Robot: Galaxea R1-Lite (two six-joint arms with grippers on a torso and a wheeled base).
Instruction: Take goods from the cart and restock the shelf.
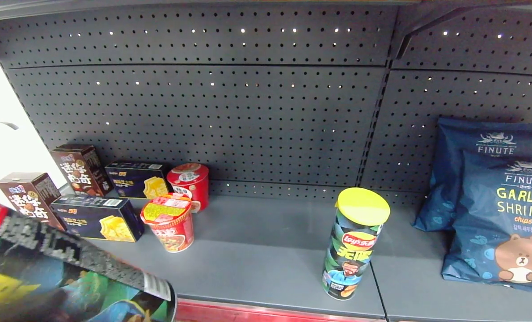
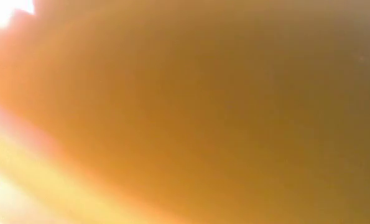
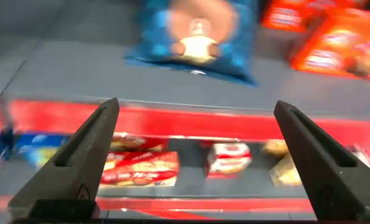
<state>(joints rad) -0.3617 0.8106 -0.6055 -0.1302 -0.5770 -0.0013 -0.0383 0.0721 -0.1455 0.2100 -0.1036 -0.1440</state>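
Shelf [image 1: 257, 257] bears an upright, yellow-lidded chip canister [image 1: 354, 250]; right tool [image 3: 197, 104] gapes wide, empty

The right gripper [image 3: 197, 104] is held out ahead of its wrist with the jaws standing wide apart. Its two dark fingers [image 3: 79, 163] are straight, wedge-shaped bars, broad at the base and narrowing to blunt tips, and they lean toward each other as they run out from the wrist. Both tips sit level with one another, touching nothing, the gap between them open
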